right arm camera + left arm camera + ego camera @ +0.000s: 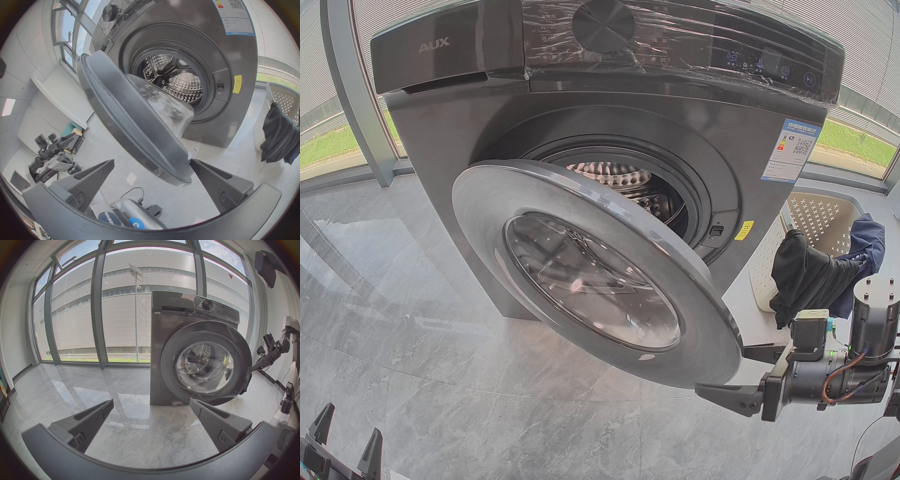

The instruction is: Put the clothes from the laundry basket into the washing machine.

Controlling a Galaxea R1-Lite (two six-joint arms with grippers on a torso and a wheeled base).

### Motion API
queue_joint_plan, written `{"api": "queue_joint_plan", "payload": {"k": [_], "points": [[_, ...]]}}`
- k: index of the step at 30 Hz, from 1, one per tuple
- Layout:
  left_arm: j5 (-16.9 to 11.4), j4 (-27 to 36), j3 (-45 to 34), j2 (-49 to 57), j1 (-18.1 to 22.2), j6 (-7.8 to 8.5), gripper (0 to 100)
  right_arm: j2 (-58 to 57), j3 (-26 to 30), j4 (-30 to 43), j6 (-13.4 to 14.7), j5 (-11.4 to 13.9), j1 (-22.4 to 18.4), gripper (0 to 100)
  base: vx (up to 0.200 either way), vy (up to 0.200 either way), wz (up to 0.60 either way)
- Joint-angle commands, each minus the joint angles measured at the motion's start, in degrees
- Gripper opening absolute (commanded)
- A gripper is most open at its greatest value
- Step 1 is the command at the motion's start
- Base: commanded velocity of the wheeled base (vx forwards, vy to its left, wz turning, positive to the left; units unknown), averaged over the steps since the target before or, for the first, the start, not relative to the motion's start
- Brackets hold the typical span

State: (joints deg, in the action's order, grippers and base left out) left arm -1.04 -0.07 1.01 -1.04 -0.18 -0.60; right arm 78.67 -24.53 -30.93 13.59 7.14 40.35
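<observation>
The dark grey front-loading washing machine (pixel 456 131) is standing at the far centre, its round glass-windowed door (pixel 594 275) hanging wide open toward the near side. To its right, a black garment (pixel 806 275) and a dark blue garment (pixel 869 240) are lying draped over the rim of the white perforated laundry basket (pixel 825 219). The right gripper (pixel 725 372) is sitting released, with its fingers straddling the door's near right edge. The left gripper (pixel 353 420) is waiting near left, also released, well apart from the machine.
</observation>
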Motion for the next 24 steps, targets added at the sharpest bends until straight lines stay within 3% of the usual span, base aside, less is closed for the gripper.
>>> {"api": "queue_joint_plan", "payload": {"k": [1, 4, 9, 16, 24], "points": [[0.0, 0.0, -1.0, 0.9, 0.0, -0.02, 100, -3.9, 2.1, 0.0, 1.1, 2.0, 0.5, 100, 0.000, 0.000, 0.00], [0.0, 0.0, -1.0, 0.9, 0.0, -0.02, 100, -3.5, 1.5, 0.0, 2.2, 1.6, -0.6, 100, -0.200, 0.000, 0.00], [0.0, 0.0, -1.0, 0.9, 0.0, -0.02, 100, 1.1, -2.5, 0.0, 1.6, -3.0, -3.6, 100, -0.200, 0.000, 0.00], [0.0, 0.0, -1.0, 0.9, 0.0, -0.02, 100, 6.1, -6.1, -0.1, 1.3, -2.8, -2.6, 100, -0.029, 0.000, 0.00], [0.0, 0.0, -1.0, 0.9, 0.0, -0.02, 100, 7.7, -5.4, -2.8, 1.8, -1.1, 1.3, 100, 0.000, 0.000, 0.00]]}}
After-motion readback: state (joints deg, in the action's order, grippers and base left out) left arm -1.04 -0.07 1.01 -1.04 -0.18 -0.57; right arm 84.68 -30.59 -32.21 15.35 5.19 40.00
